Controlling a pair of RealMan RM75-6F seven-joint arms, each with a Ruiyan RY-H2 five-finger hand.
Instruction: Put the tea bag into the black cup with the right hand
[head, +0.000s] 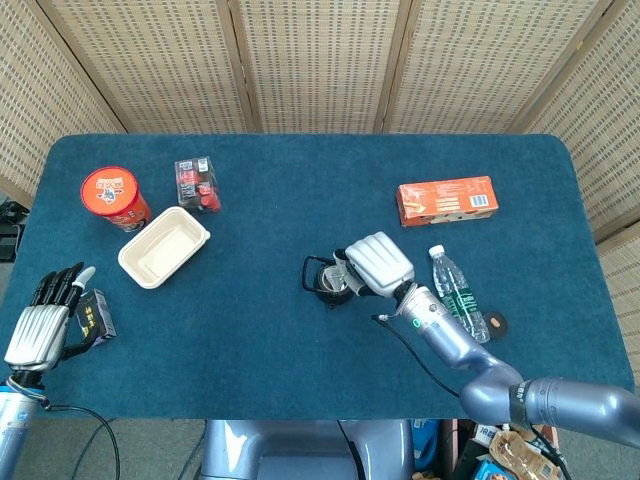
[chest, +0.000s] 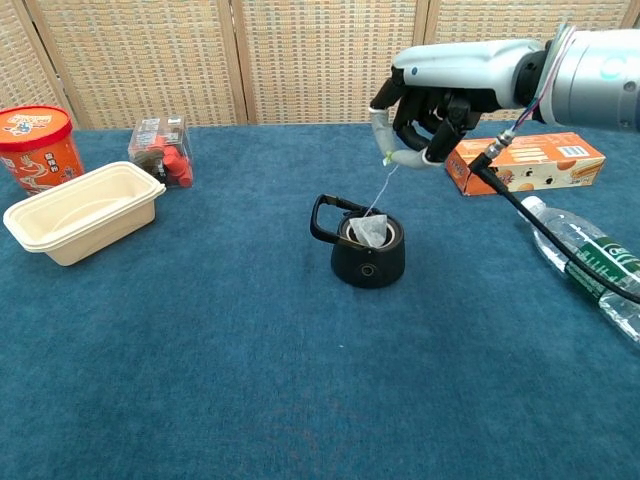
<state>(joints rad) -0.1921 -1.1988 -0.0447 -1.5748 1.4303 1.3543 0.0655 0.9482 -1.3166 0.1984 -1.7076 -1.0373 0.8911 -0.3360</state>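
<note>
The tea bag (chest: 372, 229) looks feather-light and limp, best handled by its string. It sits in the mouth of the black cup (chest: 367, 252), the right robot hand (chest: 420, 118) above pinching the string (now slack). The chest view shows this; overhead, the bag shows beside the hand.

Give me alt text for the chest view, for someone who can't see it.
The robot's right hand pinches a string above a black cup, with the tea bag resting in the cup's mouth. Around them on the blue table lie a cream tray, an orange box and a water bottle.
</note>
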